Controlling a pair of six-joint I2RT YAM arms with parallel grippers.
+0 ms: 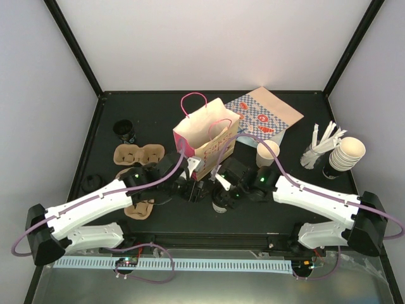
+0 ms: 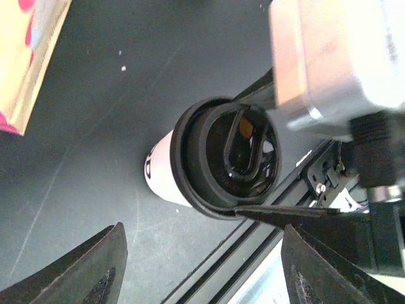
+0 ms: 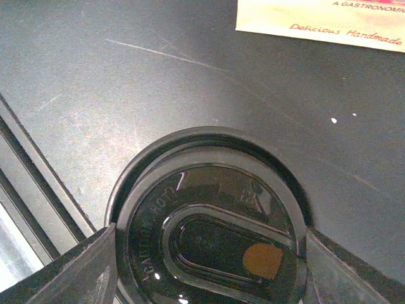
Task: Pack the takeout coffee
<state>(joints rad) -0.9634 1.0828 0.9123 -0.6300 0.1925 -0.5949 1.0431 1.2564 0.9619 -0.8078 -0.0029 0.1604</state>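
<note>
The takeout coffee (image 2: 166, 171) is a small white paper cup with dark print on its side and a black lid (image 3: 209, 234). It stands on the dark table near the front rail (image 1: 221, 204). My right gripper (image 3: 205, 269) comes down over it, one finger against each side of the lid's rim. My left gripper (image 2: 202, 272) hangs open just left of the cup, which is beyond its fingertips and not between them. In the top view the left gripper (image 1: 193, 189) and right gripper (image 1: 223, 192) sit close together in front of the pink bag (image 1: 204, 133).
An open cream paper cup (image 1: 267, 153) stands right of the bag, with a flat patterned bag (image 1: 266, 114) behind it. Brown cup carriers (image 1: 136, 155) and a small black cup (image 1: 124, 130) are at the left. Stacked cups (image 1: 348, 152) and stirrers (image 1: 319, 145) are at the right.
</note>
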